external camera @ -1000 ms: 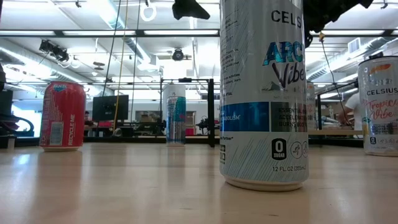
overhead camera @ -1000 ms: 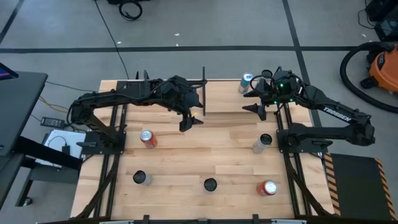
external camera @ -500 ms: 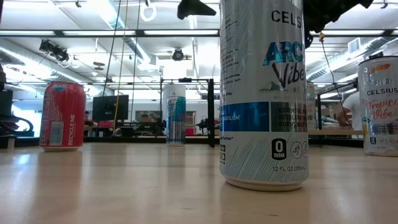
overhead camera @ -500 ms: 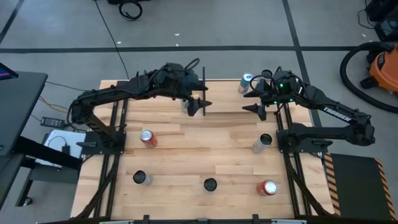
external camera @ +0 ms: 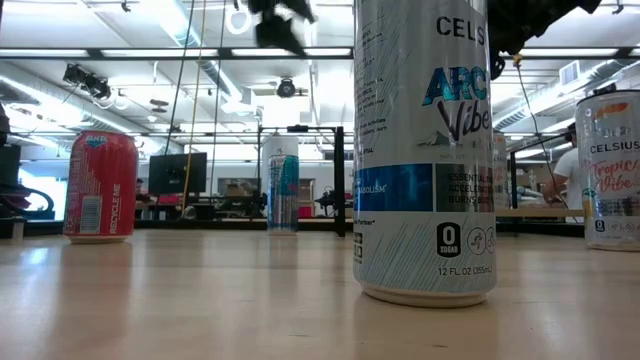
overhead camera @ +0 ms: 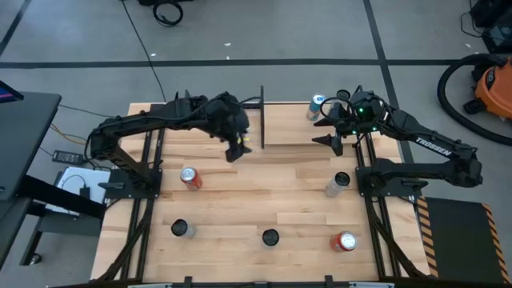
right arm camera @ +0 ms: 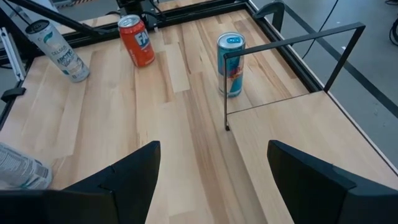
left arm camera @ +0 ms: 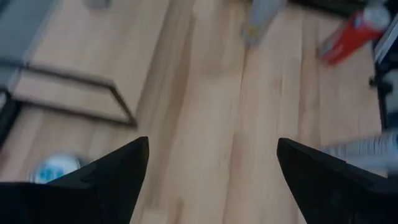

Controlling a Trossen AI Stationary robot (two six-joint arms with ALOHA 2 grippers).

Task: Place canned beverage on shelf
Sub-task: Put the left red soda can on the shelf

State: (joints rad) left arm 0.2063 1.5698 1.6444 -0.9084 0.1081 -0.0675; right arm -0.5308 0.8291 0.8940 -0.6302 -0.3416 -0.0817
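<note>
Shelf [overhead camera: 214,120] holds 2 cans away from its rod frame, so the left gripper [overhead camera: 234,150], empty and spread wide just off it, should probably descend squarely over another can.

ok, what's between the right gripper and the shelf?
Nothing, just bare tabletop between right gripper and shelf; right wrist view shows it.

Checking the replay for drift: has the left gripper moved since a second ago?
Yes. In the high view the left gripper swung toward the shelf's black rod, then back leftward.
</note>
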